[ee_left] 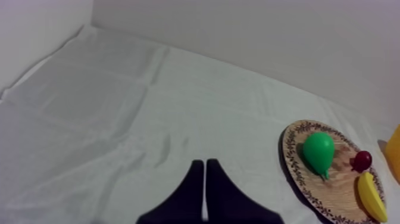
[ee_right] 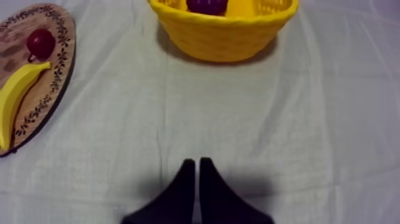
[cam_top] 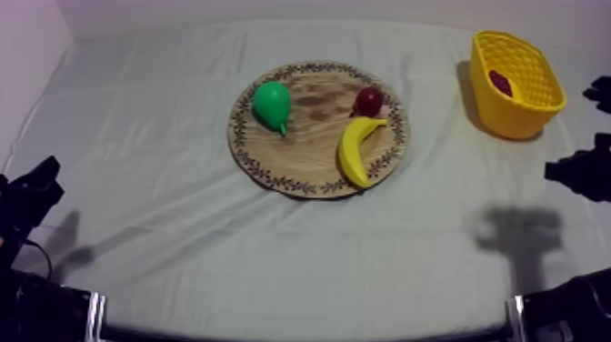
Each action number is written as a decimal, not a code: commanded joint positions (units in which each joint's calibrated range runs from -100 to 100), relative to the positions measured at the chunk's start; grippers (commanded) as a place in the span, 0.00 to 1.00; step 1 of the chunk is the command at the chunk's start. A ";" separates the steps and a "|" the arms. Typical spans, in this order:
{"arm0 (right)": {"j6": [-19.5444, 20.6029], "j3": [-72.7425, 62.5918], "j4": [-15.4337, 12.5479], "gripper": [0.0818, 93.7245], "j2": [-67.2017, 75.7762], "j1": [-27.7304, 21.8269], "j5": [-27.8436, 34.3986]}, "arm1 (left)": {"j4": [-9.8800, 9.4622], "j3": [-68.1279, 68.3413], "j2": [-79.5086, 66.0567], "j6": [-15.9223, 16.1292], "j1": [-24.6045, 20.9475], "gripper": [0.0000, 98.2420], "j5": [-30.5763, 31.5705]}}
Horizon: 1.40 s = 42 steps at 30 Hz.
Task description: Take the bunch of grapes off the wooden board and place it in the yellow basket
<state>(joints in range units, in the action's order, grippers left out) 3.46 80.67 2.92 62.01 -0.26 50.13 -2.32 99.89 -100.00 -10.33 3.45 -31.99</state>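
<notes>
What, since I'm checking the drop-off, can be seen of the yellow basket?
The yellow, plastic-looking basket with latticed walls and a thick rim stands upright on the grey-white cloth at the table's right side, apart from the round wooden board. A dark purple bunch of grapes lies inside it. Nothing else touches it.

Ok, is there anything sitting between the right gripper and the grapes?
Only the basket's near wall. The grapes already lie inside it, and bare cloth runs from the right gripper up to it. The board with the banana sits off to one side, out of the line.
</notes>
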 commanded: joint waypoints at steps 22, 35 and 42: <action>-8.02 6.12 -3.66 0.00 32.18 2.03 0.18 | 0.00 0.00 0.00 0.00 -0.02 0.00 -0.02; -4.74 13.96 -1.78 0.00 33.65 0.96 -3.53 | 0.00 0.00 0.00 0.00 -0.02 0.00 -0.02; -3.51 16.86 -1.25 0.00 33.66 -0.45 -5.17 | 0.00 0.00 0.00 0.02 -0.02 0.00 -0.02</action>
<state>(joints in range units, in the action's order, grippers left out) 0.00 97.60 1.56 95.63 -0.49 45.17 -2.32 99.89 -100.00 -10.33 3.45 -31.99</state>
